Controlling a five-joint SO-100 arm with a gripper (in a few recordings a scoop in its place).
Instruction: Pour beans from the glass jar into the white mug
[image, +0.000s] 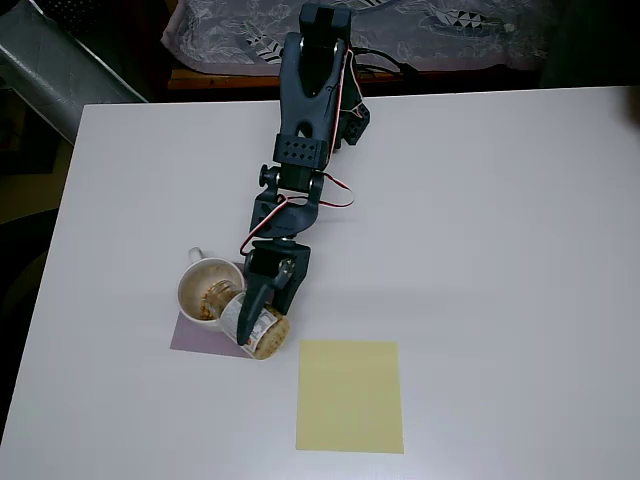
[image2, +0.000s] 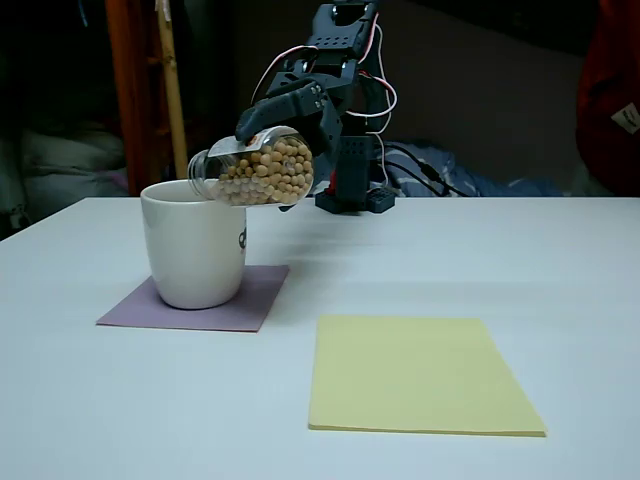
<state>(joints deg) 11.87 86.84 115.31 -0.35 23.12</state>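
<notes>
Gripper (image: 262, 305) clamped on the glass jar (image: 256, 328) in the overhead view — jar tipped on its side, mouth over the rim of the white mug (image: 210, 290), beans (image: 267, 338) packed at its raised end. Mug stands on a purple mat (image: 195, 338); yellow sheet (image: 350, 396) lies just right. Fixed view: gripper (image2: 275, 125) holds the jar (image2: 255, 170) tilted mouth-down above the mug (image2: 195, 245) — beans (image2: 268, 172) fill it.

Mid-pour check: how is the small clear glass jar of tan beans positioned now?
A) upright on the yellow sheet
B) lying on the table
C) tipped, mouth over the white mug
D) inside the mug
C: the gripper holds the glass jar tilted, its mouth over the white mug's rim.
</notes>
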